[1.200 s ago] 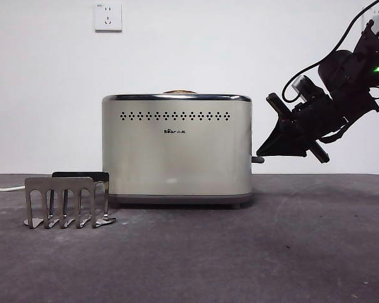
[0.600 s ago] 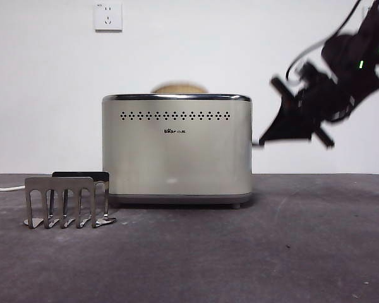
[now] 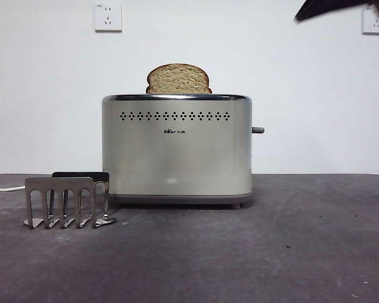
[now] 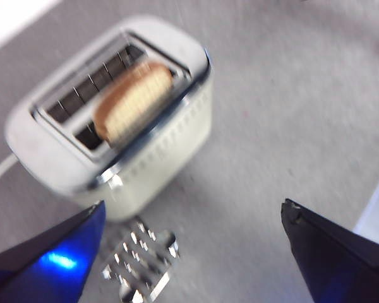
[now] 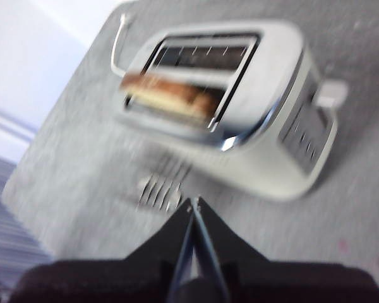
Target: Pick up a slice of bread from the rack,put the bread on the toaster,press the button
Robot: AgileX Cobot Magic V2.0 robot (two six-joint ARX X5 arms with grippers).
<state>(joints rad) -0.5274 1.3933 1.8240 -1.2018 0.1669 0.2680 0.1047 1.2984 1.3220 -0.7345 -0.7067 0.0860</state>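
Note:
The cream toaster [image 3: 177, 148] stands mid-table, and the slice of bread [image 3: 178, 79] sticks up out of its slot, rounded top well above the chrome rim. The toaster's lever [image 3: 258, 130] sits high on its right end. The small grey rack [image 3: 66, 201] stands empty at the toaster's left front. The left wrist view shows the toaster [image 4: 110, 120] and the bread [image 4: 134, 101] from above, with my left gripper [image 4: 192, 218] open and high over the rack [image 4: 141, 264]. My right gripper [image 5: 194, 205] is shut and empty, raised above the toaster [image 5: 240, 113]; it shows as a black tip [image 3: 328, 7] at the top right.
A white cable [image 3: 5, 188] runs off to the left behind the rack. Two wall sockets [image 3: 108, 17] hang on the white wall behind. Dark grey tabletop [image 3: 290, 252] stretches in front of and to the right of the toaster.
The right arm has lifted from the toaster's lever up to the top right corner. The lever has risen and the bread has popped up out of the slot.

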